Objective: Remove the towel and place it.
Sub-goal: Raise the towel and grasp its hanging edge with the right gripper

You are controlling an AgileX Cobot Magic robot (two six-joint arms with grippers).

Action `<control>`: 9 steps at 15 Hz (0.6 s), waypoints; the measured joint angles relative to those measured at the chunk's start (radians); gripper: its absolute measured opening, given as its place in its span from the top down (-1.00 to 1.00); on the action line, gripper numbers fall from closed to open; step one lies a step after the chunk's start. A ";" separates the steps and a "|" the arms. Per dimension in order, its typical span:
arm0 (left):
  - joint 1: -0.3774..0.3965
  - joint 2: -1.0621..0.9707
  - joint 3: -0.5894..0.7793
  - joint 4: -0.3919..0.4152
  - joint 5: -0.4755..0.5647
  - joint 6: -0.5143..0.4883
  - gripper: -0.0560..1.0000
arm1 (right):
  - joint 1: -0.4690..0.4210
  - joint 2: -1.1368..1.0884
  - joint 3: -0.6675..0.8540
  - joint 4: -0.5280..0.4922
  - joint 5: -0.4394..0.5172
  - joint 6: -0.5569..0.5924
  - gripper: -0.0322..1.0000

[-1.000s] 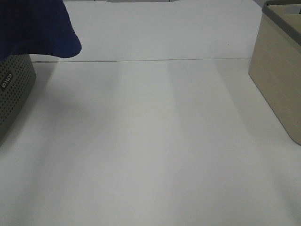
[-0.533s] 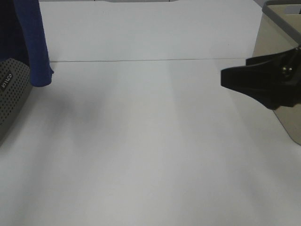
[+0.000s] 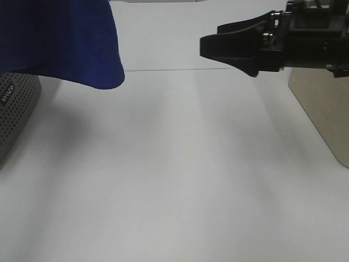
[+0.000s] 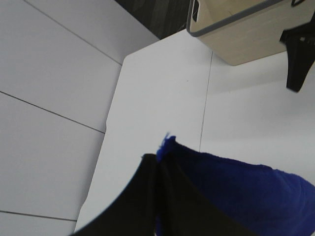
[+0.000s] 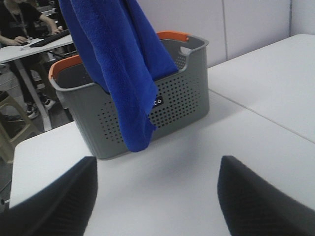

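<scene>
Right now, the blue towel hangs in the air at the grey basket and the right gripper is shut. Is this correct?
Not quite. The right gripper is open, not shut: the right wrist view shows its fingers far apart with nothing between them. The blue towel does hang in the air at the grey basket.

Table: the white top [image 3: 174,185] I work over is matt and plain, with one thin seam [image 3: 163,70] running across it.
Wall: pale grey panels [image 4: 44,64] with thin dark joints stand beside my table.
Floor: a dark strip [image 4: 162,14] shows past the table's edge.
Far desk: a white desk [image 5: 19,53] with a seated person [image 5: 19,22]; a stool [image 5: 15,123] stands near it.
Light: soft, even, with faint broad shadows.
</scene>
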 joint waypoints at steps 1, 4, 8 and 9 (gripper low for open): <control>-0.001 0.006 0.000 -0.030 -0.005 0.009 0.89 | 0.038 0.043 -0.033 0.001 0.000 0.000 -0.39; -0.001 0.016 0.000 -0.061 -0.011 0.010 0.89 | 0.166 0.137 -0.140 0.000 -0.001 0.000 -0.39; -0.001 0.016 0.000 -0.078 -0.012 0.010 0.89 | 0.239 0.202 -0.263 0.000 -0.061 -0.020 -0.39; -0.001 0.016 0.000 -0.078 -0.012 0.010 0.89 | 0.253 0.219 -0.288 0.000 -0.060 -0.028 -0.39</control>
